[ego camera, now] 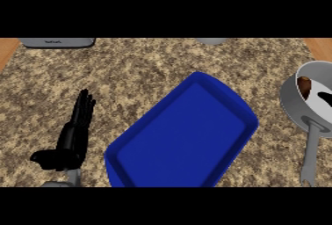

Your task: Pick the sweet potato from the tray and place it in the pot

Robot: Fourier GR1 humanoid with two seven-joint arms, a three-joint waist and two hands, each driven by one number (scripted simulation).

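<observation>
A blue tray [185,140] is seen lying slantwise in the middle of the speckled stone counter [136,70], its raised rim running from a rounded far corner near the centre down to the view's lower edge, where its near end is cut off. The tray's floor is shown bare.

At the right edge a grey pot [299,99] is set on the counter, partly cut off by the frame; its long handle [311,154] is pointed toward the lower edge. Inside the pot, against its far-left wall, a brown shape is seen, which is taken to be the sweet potato [304,83]; a black fingertip of the right hand shows beside it over the pot's pale floor. A strip of bare counter is left between the tray's right rim and the pot's wall.

The left hand [73,136] is seen left of the tray, well apart from its rim, with its fingers [83,107] held straight and pointed away and the thumb turned out to the left; nothing is held in it. The rest of the right hand is not shown.

A broad stretch of counter lies open beyond the tray. At the far edge a grey appliance [57,42] and a small grey object [211,41] are partly visible, and wooden strips [8,50] are seen at both far corners.
</observation>
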